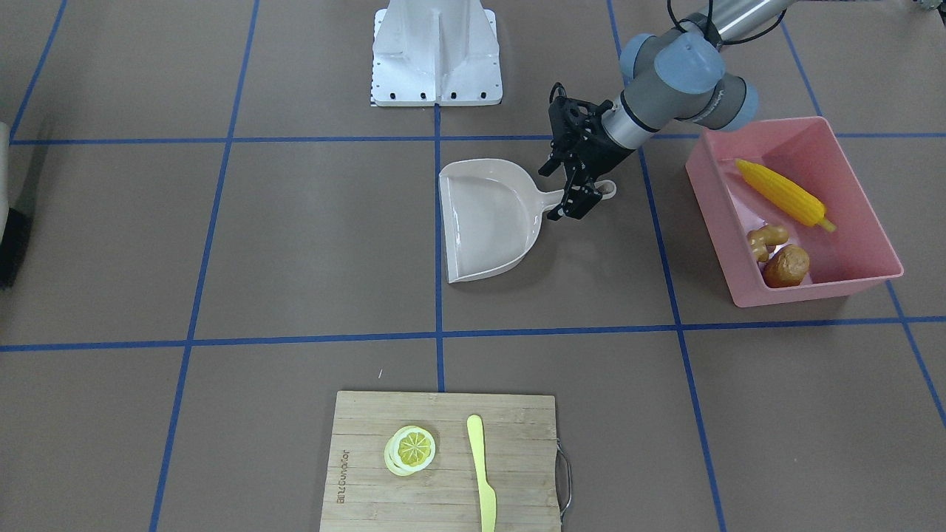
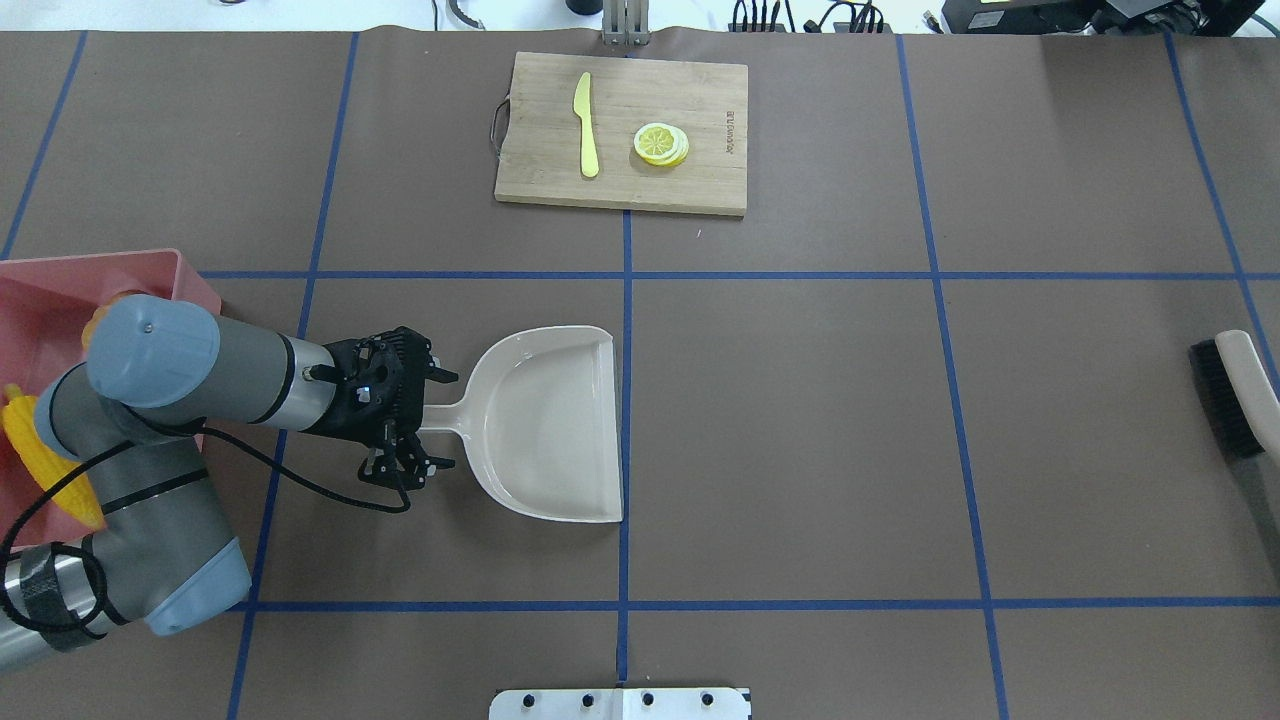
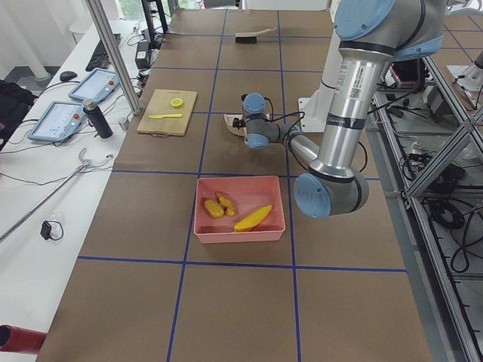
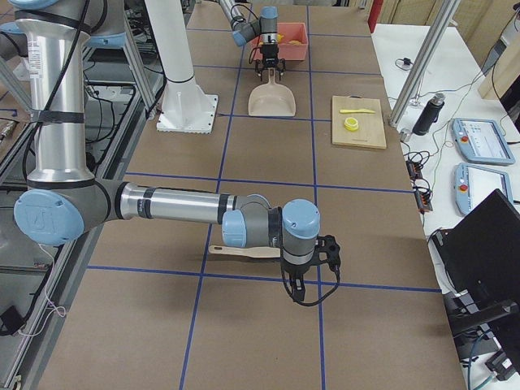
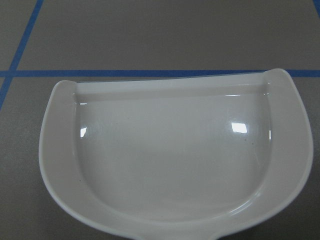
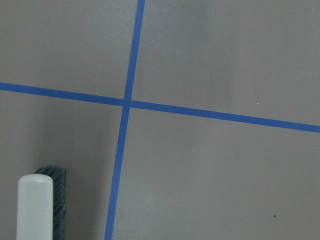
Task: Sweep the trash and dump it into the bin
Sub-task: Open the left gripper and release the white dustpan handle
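Observation:
The pink bin (image 1: 813, 292) stands on the table on my left. The yellow corn cob (image 1: 783, 193), the tan ginger root (image 1: 765, 240) and the brown potato (image 1: 785, 266) lie inside it. The beige dustpan (image 2: 550, 430) lies flat and empty at the table's middle; the left wrist view shows its empty inside (image 5: 175, 160). My left gripper (image 2: 440, 420) is open, above the dustpan's handle. My right gripper (image 4: 321, 264) shows only in the exterior right view, so I cannot tell whether it is open or shut.
A wooden cutting board (image 2: 700, 180) at the far side holds a lemon slice (image 2: 660, 144) and a yellow knife (image 2: 587, 125). A brush (image 2: 1235, 400) lies on the table at my right, beside the right wrist. The robot's white base (image 1: 436, 59) stands at the near edge.

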Robot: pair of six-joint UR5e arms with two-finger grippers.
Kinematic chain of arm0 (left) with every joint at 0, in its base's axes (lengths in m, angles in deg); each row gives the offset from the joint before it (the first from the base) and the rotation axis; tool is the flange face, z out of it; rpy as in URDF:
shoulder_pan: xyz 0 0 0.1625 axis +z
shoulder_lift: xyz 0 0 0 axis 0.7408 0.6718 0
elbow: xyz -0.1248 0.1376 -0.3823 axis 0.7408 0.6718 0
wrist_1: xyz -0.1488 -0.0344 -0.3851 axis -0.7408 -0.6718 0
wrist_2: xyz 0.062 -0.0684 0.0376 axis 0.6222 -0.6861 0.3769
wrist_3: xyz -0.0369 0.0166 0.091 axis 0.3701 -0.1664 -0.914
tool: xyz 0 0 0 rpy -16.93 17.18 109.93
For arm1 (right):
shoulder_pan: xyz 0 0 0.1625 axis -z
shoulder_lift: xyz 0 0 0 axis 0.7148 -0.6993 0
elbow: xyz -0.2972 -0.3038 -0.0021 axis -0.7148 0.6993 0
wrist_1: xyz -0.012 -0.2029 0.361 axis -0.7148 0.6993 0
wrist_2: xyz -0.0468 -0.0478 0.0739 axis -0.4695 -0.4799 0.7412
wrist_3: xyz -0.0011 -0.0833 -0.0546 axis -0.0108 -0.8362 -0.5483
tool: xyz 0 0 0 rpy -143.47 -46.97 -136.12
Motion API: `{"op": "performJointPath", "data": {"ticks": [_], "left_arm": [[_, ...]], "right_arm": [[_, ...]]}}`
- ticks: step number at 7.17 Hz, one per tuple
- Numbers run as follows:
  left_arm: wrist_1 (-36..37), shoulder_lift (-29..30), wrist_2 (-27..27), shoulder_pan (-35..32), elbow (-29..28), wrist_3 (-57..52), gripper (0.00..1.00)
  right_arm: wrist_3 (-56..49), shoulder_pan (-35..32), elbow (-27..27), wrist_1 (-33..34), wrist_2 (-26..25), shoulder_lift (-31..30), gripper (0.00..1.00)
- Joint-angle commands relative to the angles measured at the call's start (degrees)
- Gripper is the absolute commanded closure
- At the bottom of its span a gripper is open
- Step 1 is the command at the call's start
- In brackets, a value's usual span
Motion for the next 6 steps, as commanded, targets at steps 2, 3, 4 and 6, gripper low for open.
{"op": "performJointPath", "data": {"ticks": [2, 3, 4, 6], "left_arm": [[-0.1, -1.9, 0.6, -0.4, 5.8, 9.9, 0.01], [0.0, -1.3, 3.1, -1.9, 5.8, 12.5, 0.01], [0.1, -1.2, 6.0, -3.7, 5.8, 18.4, 0.01], [0.3, -0.7, 10.7, -4.6, 5.7, 30.9, 0.01]], "right_arm": [[0.0, 0.0, 0.2, 0.1, 0.2, 0.2, 0.0], [0.0, -0.1, 0.2, 0.1, 0.3, 0.1, 0.0], [0.1, 0.0, 0.2, 0.1, 0.4, 0.1, 0.0], [0.0, 0.0, 0.2, 0.1, 0.4, 0.1, 0.0]]}}
